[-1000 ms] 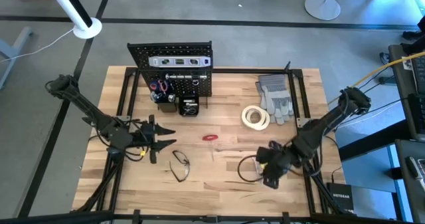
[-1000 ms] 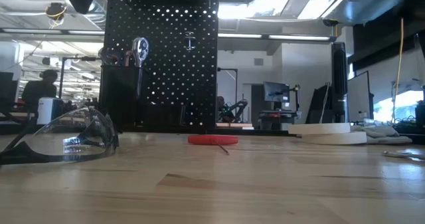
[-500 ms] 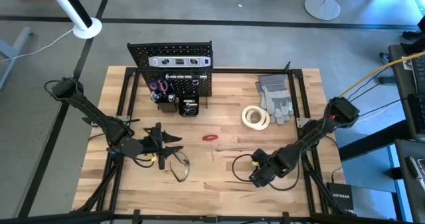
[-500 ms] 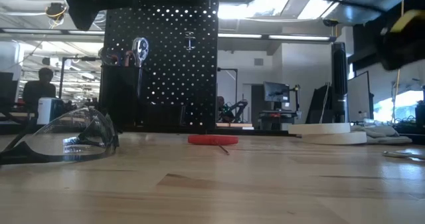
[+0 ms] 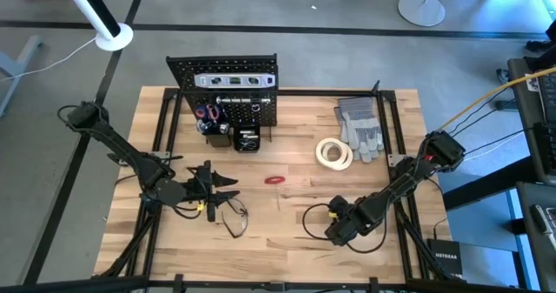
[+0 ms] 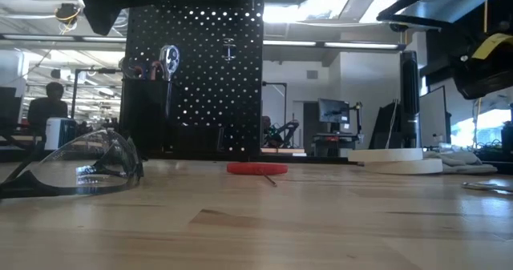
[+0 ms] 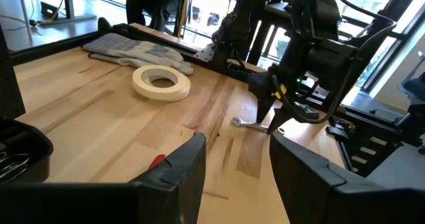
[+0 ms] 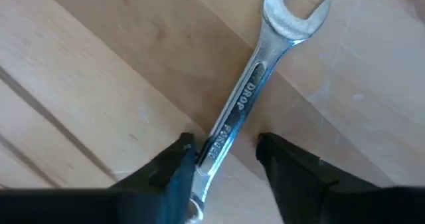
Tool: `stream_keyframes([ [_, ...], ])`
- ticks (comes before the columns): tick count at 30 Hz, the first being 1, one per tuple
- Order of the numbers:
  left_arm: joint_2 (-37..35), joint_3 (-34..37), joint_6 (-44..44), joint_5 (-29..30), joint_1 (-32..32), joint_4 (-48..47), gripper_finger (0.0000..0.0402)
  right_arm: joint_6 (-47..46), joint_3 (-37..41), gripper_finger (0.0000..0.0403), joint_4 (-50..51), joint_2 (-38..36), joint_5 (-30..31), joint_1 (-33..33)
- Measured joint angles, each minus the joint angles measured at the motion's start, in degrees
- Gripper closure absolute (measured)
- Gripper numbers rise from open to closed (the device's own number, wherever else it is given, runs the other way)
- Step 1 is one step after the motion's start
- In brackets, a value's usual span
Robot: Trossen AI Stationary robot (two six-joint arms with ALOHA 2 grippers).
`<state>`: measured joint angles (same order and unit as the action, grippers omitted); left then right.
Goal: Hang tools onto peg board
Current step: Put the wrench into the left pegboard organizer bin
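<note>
**Wrench next, several tools still on the tabletop**

The peg board (image 5: 224, 84) stands at twelve o'clock on the tabletop (image 5: 287, 232). By the look of it, part of the job is done: a silver bar level (image 5: 234, 80) sits across the board's upper part and red-handled scissors (image 5: 208, 113) rest in a bin on its front.

Left to hang, as far as can be seen: the white tape roll (image 5: 334, 153) at two o'clock, a small red tool (image 5: 274, 179) at the centre, the safety glasses (image 5: 235, 215) toward seven o'clock, and a silver wrench (image 8: 249, 98) lying flat at about five o'clock. The grey gloves (image 5: 360, 128) beside the tape are no part of it.

The right pincer (image 8: 226, 157) is down over the wrench, fingers open on either side of its shank, one seemingly touching it, not yet clamped. The left pincer (image 5: 224, 187) hovers open above the safety glasses, holding nothing.
</note>
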<state>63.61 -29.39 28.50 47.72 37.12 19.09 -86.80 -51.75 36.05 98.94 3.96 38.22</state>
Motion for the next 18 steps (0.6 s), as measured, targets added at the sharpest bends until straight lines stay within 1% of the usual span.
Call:
stream_keyframes([
  [7, 0.0, 0.0, -0.5, 0.0, -0.1, -0.1, 0.0247, 0.0, 0.1, 0.0311, 0.4, 0.4, 0.9, 0.1],
  [11, 0.0, 0.0, -0.5, 0.0, -0.1, -0.3, 0.0247, 1.1, 0.1, 0.0355, -0.5, 0.5, 2.0, 0.1],
  [14, 0.0, 0.0, -0.7, 0.0, -0.1, -0.5, 0.0247, 3.2, 0.1, 0.0373, -0.8, 0.5, 3.3, 0.8],
  [18, 0.0, 0.0, -1.4, 0.0, -0.1, -0.5, 0.0247, 4.2, 0.1, 0.0370, -1.0, 0.6, 4.5, 1.3],
])
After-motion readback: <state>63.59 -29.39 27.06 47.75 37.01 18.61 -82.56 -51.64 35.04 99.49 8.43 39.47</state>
